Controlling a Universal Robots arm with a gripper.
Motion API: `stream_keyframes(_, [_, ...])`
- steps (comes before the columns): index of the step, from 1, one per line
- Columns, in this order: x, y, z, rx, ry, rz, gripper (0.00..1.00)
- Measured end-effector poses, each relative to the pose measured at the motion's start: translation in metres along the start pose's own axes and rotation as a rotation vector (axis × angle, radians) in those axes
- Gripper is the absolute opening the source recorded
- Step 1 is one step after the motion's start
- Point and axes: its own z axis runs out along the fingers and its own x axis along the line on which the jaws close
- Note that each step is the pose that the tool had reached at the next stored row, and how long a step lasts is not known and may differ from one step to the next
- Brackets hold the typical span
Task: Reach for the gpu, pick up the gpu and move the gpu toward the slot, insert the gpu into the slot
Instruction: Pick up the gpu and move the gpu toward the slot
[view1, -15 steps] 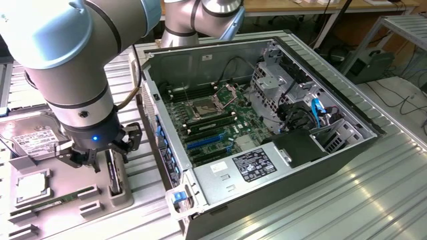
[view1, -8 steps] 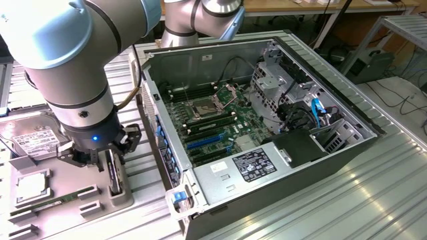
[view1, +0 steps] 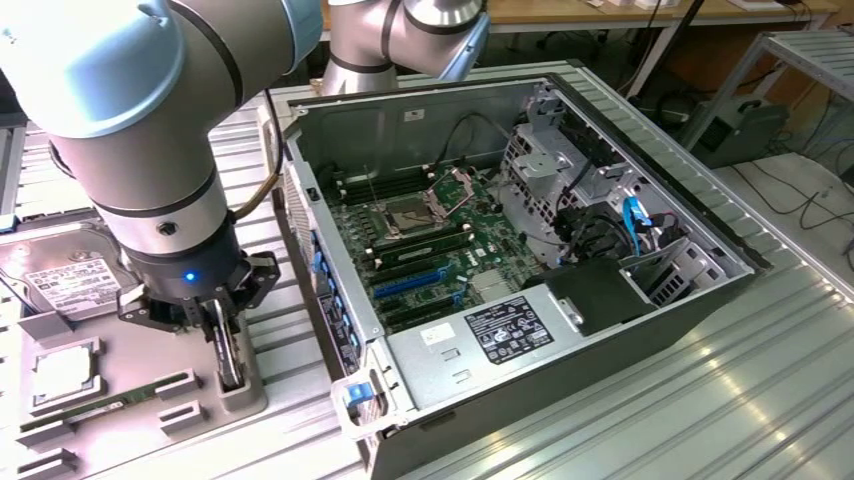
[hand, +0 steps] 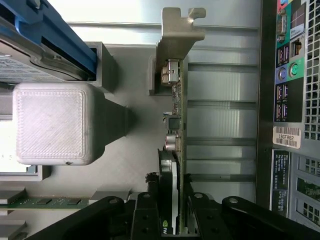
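Observation:
The gpu (view1: 232, 360) stands on edge in a grey holder (view1: 247, 392) at the exterior view's left, just outside the open computer case. In the wrist view the gpu (hand: 178, 115) appears edge-on, with its silver bracket (hand: 181, 30) at the far end. My gripper (view1: 223, 325) comes down from above, and its black fingers (hand: 150, 212) press against both faces of the card, so the gripper (hand: 172, 212) is shut on it. The card still sits in its holder. The blue slots (view1: 407, 283) lie on the motherboard inside the case.
A silver hard drive (view1: 60, 280) with a white label and a green memory stick (view1: 94, 408) lie on the grey fixture tray (view1: 134, 350) beside the card. The case wall (view1: 320, 290) rises close to the gripper. A grey block (hand: 55, 125) stands next to the card.

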Motion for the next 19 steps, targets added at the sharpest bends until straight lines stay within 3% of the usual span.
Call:
stream_keyframes(15, [0.0, 0.0, -0.0004, 0.0, 0.0, 0.0, 0.27])
stream_keyframes(16, [0.0, 0.0001, -0.0027, -0.0001, 0.0003, 0.0, 0.27])
stream_keyframes(19, [0.0, 0.0009, -0.0217, 0.0, 0.0004, 0.0, 0.27])
